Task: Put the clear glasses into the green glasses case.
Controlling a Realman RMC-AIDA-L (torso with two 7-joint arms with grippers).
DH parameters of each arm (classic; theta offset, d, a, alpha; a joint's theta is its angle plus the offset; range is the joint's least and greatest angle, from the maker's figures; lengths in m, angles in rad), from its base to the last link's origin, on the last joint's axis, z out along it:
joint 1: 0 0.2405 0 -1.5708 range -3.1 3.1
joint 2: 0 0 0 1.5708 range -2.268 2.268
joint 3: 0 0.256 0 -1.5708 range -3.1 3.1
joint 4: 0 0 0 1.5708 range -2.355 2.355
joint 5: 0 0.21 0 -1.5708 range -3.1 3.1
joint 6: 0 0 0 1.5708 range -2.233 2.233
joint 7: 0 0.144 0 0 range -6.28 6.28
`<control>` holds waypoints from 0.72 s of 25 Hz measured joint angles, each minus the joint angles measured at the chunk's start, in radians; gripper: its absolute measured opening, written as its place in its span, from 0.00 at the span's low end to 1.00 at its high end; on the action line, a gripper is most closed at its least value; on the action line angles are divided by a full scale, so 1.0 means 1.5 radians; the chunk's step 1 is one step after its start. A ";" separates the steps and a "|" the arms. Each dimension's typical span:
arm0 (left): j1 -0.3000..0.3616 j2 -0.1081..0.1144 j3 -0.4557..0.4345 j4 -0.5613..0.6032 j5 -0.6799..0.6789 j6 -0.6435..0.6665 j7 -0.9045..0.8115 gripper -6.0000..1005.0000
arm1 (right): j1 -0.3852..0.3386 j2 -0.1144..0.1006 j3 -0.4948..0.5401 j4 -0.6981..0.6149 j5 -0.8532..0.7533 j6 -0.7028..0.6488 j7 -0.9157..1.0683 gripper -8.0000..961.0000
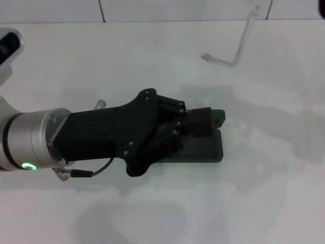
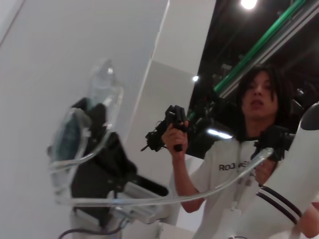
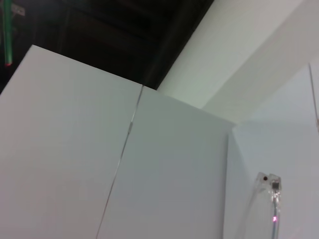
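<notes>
The left end effector [image 1: 216, 119] hovers over the green glasses case [image 1: 205, 150] near the table's [image 1: 264, 193] centre, shut and empty, while the right one holds the clear glasses [image 2: 84, 134], which look light, slippery and springy, best held at the lens bridge, not the thin arms.

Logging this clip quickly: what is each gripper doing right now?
Left gripper: over the green glasses case, shut and empty.
Right gripper: holding the clear glasses up.
</notes>
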 joint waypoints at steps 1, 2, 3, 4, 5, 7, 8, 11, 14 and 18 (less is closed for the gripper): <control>0.000 0.000 0.003 0.001 -0.002 0.001 0.000 0.04 | 0.006 0.000 -0.002 0.011 0.000 0.002 -0.006 0.13; -0.001 0.000 0.007 0.002 -0.003 0.002 0.001 0.04 | 0.016 0.000 -0.004 0.028 -0.001 0.004 -0.017 0.13; -0.001 0.000 0.008 0.002 -0.004 0.004 0.001 0.04 | 0.025 0.000 -0.006 0.040 -0.002 0.007 -0.023 0.13; -0.001 0.000 0.009 0.002 -0.007 0.006 0.001 0.04 | 0.035 0.000 -0.009 0.053 -0.004 0.010 -0.028 0.13; -0.001 0.000 0.009 0.003 -0.008 0.007 0.001 0.04 | 0.047 -0.001 -0.015 0.068 -0.005 0.013 -0.031 0.13; -0.001 0.000 0.010 0.003 -0.016 0.008 0.001 0.04 | 0.067 -0.001 -0.035 0.091 -0.006 0.023 -0.038 0.13; -0.001 0.001 0.010 0.003 -0.023 0.008 0.002 0.04 | 0.071 -0.001 -0.044 0.095 -0.006 0.029 -0.042 0.13; 0.001 0.001 0.006 0.002 -0.043 0.008 0.002 0.04 | 0.075 0.000 -0.070 0.098 -0.007 0.048 -0.050 0.13; 0.004 0.003 0.003 -0.003 -0.060 0.005 0.000 0.04 | 0.076 0.000 -0.088 0.098 -0.007 0.061 -0.053 0.13; 0.005 0.003 -0.003 -0.005 -0.065 0.004 -0.001 0.04 | 0.076 -0.001 -0.098 0.101 -0.007 0.076 -0.054 0.13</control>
